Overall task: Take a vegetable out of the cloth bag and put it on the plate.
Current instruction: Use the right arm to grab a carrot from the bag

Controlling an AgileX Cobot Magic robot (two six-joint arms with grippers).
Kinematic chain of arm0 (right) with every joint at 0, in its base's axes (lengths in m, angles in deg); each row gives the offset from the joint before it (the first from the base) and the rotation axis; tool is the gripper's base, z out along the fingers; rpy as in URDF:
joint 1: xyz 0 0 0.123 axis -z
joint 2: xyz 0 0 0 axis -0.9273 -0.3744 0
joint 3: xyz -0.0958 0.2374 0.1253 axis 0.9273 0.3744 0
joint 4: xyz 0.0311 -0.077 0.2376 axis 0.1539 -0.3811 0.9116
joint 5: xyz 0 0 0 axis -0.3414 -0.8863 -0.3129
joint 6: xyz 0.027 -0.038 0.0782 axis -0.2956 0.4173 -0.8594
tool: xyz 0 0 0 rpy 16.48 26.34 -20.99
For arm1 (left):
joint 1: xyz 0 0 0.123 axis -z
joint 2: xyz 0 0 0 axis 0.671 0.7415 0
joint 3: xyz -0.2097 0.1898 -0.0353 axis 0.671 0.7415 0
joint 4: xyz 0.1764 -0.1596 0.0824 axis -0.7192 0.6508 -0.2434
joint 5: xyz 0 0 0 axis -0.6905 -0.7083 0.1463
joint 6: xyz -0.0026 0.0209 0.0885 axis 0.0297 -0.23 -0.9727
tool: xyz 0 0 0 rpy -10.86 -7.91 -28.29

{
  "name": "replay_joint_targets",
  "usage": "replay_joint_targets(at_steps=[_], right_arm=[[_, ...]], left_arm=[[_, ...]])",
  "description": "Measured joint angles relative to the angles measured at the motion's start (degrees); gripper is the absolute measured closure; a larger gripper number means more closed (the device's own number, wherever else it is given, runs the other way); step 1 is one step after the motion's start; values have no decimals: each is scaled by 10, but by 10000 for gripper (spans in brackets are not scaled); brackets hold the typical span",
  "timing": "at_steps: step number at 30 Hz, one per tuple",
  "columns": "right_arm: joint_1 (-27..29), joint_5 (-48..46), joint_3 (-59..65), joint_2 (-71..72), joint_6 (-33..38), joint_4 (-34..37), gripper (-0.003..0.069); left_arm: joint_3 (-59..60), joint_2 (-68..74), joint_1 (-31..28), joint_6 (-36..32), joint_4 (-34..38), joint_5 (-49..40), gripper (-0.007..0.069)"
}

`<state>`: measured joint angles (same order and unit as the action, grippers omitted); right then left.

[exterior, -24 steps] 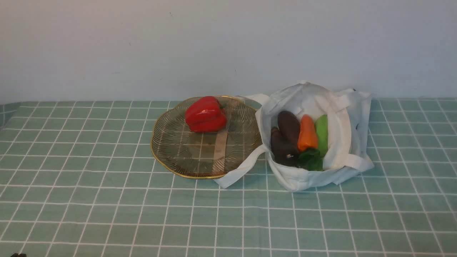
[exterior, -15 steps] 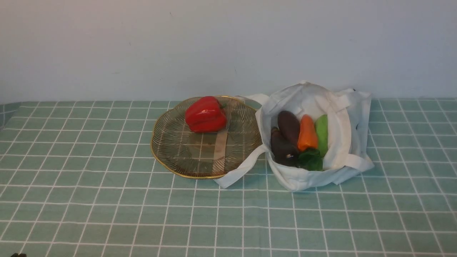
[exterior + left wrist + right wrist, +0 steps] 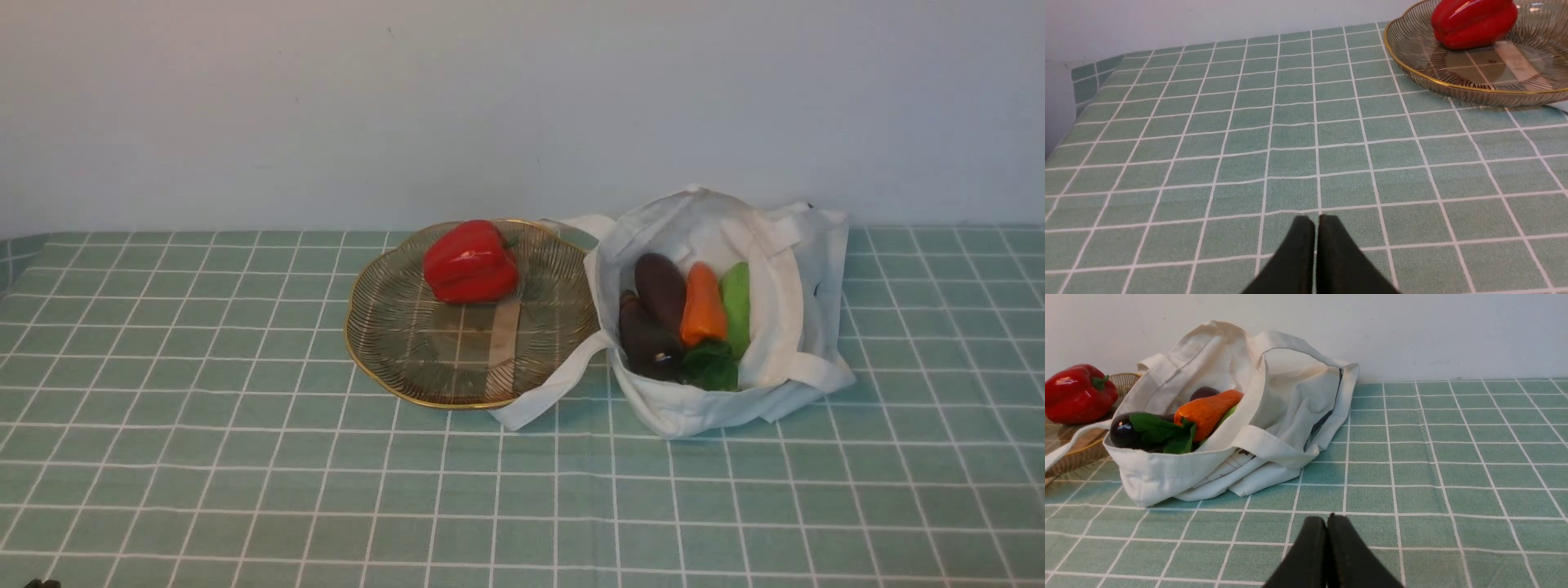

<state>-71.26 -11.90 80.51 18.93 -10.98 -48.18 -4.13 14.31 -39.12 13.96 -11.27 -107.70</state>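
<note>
The white cloth bag [image 3: 775, 269] lies open on the table, right of the plate. It also shows in the right wrist view [image 3: 1298, 404]. The orange carrot-like vegetable [image 3: 702, 304] with dark green leaves lies inside it; the right wrist view shows it too [image 3: 1206, 410]. The clear ribbed plate [image 3: 392, 343] with a gold rim sits left of the bag and holds a red bell pepper [image 3: 471, 261]. My left gripper [image 3: 1316, 218] is shut and empty, well short of the plate [image 3: 1457, 83]. My right gripper [image 3: 1327, 517] is shut and empty, in front of the bag. Neither gripper shows in the front view.
Two dark purple vegetables [image 3: 653, 314] and a light green one [image 3: 737, 302] lie beside the carrot in the bag. A bag strap [image 3: 555, 388] runs under the plate's near right edge. The green checked tablecloth ends at a wall behind.
</note>
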Motion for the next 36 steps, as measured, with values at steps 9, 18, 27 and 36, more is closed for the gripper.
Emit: replay_joint_targets(at_steps=[9,18,27,36], right_arm=[[0,0,0,0,0,0,674],[0,0,0,0,0,0,674],[0,2,0,0,-39,49,674],[0,24,1,0,-201,416,674]], left_arm=[[0,0,0,0,0,0,629],[0,0,0,0,0,0,629],[0,0,0,0,0,0,629],[0,0,0,0,0,0,629]])
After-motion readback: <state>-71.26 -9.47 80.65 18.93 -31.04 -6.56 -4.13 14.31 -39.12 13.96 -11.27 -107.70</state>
